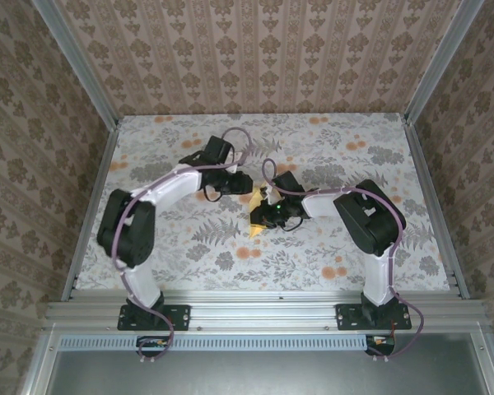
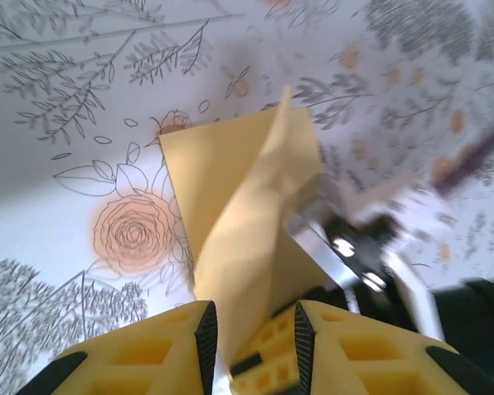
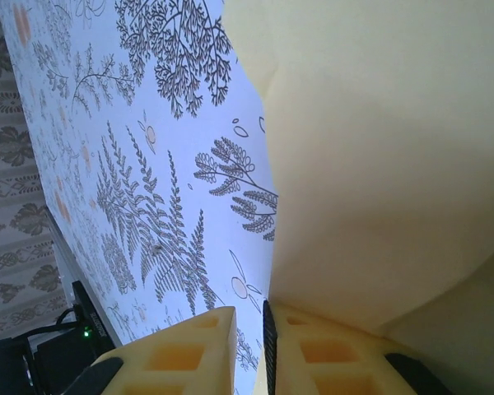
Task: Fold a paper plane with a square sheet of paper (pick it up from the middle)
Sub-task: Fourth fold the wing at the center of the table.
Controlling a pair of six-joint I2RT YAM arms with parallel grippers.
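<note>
1. Two grippers meet near the centre of the floral-cloth tabletop (image 1: 337, 247) in your top view. The left gripper (image 1: 245, 186) and right gripper (image 1: 265, 216) flank the thin yellow-orange square sheet of paper (image 1: 256, 225), which lies mostly hidden beneath them.
2. Your left wrist view adds what that hides: a flap of the sheet (image 2: 230, 214) stands up beyond the left gripper's (image 2: 253, 341) yellow fingers, which are spread and released. The right gripper (image 2: 337, 239) is a blur at the flap's far edge.
3. Your right wrist view puts the sheet (image 3: 395, 164) beside the right gripper (image 3: 249, 337), its fingers nearly together. You cannot tell whether they pinch it.
</note>
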